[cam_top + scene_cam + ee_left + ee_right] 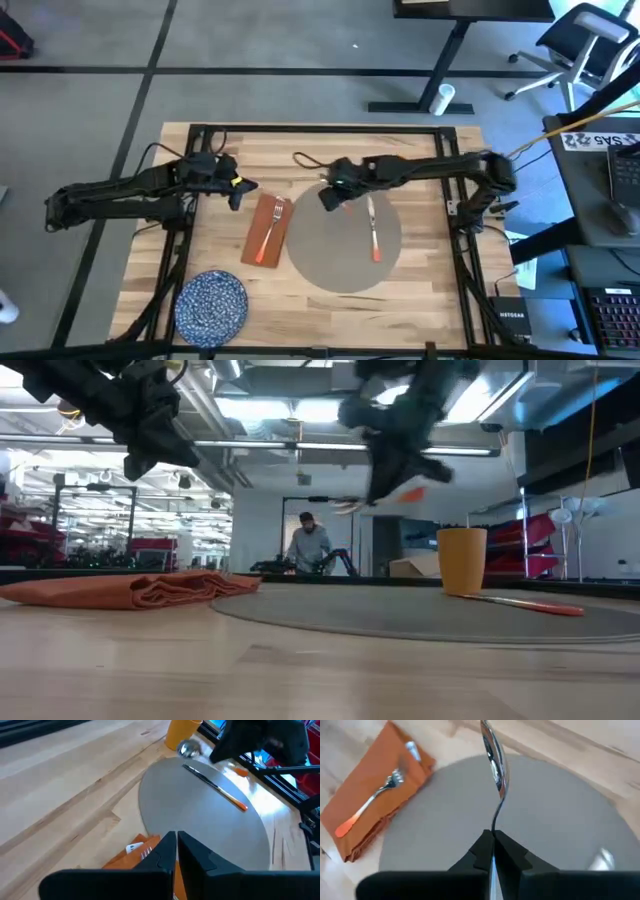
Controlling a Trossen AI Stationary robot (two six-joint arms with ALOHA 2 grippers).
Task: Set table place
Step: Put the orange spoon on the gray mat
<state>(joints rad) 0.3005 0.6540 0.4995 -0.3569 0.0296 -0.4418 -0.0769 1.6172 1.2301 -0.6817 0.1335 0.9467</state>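
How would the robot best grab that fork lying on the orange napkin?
Probably by its orange handle, pinched across the narrow width from straight above: the fork lies flat on the napkin, so nothing can slide under it. The left gripper is nearer and empty; the right gripper holds a spoon.

Left gripper (177, 851) fingers pressed together above orange napkin (131, 861). Orange-handled knife (215, 787) lies on round grey place (200, 825). Orange cup (181, 732) stands on wooden table (65, 785) just beyond.
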